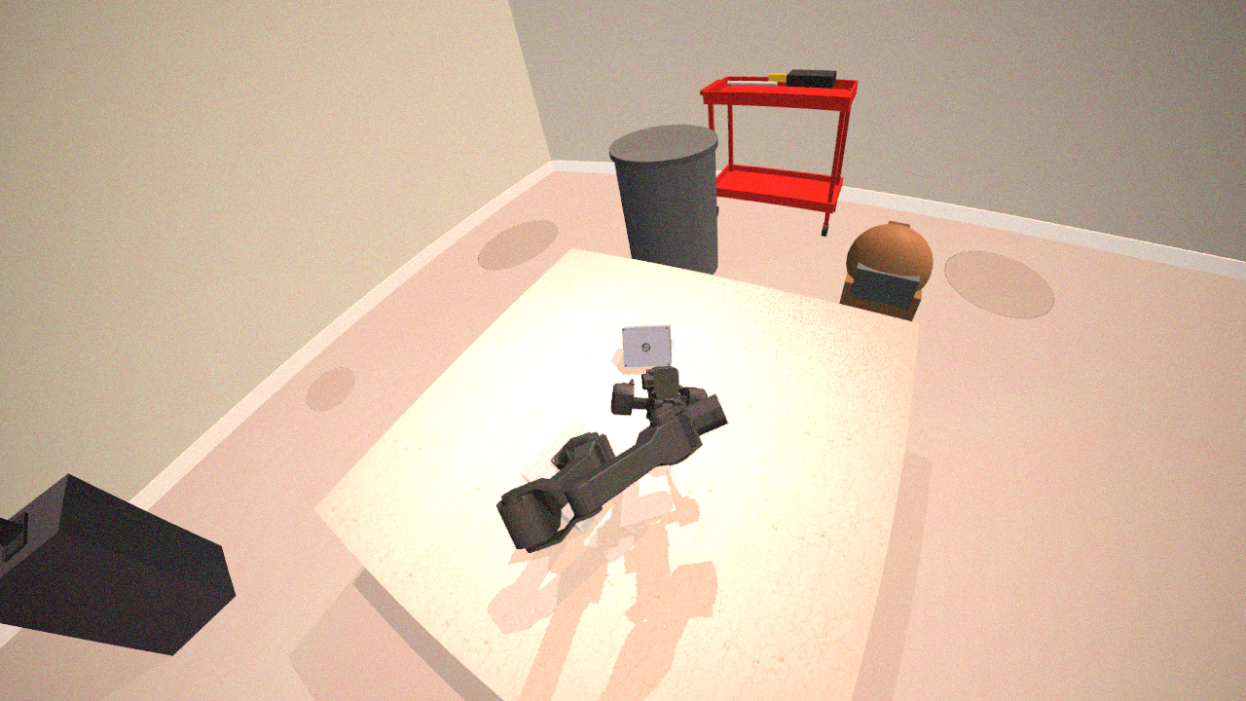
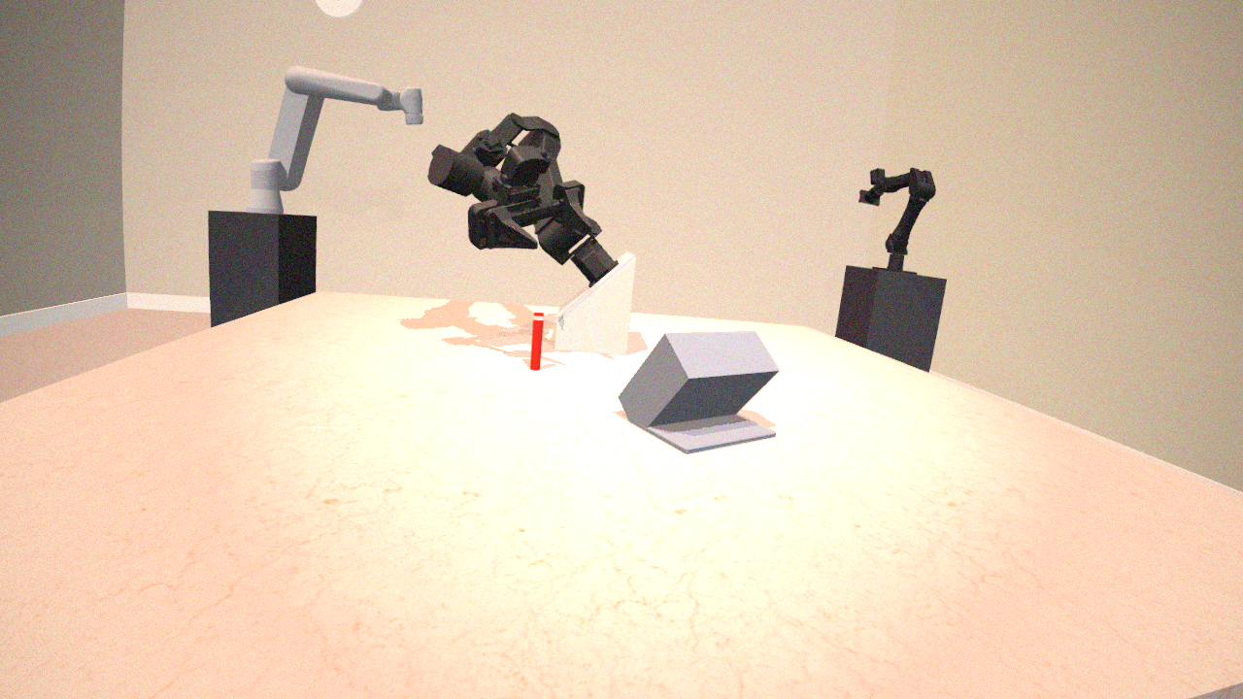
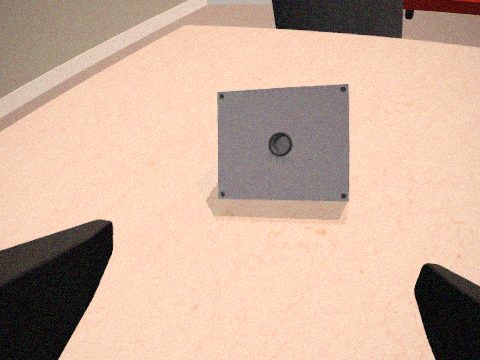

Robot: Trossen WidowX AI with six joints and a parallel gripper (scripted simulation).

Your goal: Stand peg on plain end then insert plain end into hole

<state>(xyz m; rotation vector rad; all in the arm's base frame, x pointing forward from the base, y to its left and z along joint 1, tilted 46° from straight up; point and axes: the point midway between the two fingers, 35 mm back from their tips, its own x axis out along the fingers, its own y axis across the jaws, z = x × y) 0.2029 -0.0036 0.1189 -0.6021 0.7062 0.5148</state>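
Note:
A red peg (image 2: 535,348) stands upright on the table in the exterior view, with its white band near the top and its plain end down. The arm hides it in the top view, and it is out of the wrist view. The grey sloped panel (image 1: 631,335) (image 2: 731,353) (image 3: 245,170) has one empty round hole (image 1: 645,347) (image 3: 280,144) in its face. My gripper (image 3: 268,258) is open with nothing between its fingers. It hangs well above the table, higher than the peg, and its wrist camera faces the panel.
My arm's white wedge-shaped base (image 2: 599,316) stands behind the peg in the exterior view. A dark bin (image 1: 669,204), a red cart (image 1: 775,187) and a brown round object (image 1: 889,252) stand beyond the table. Two other arms on dark pedestals (image 2: 260,269) (image 2: 890,313) stand farther back.

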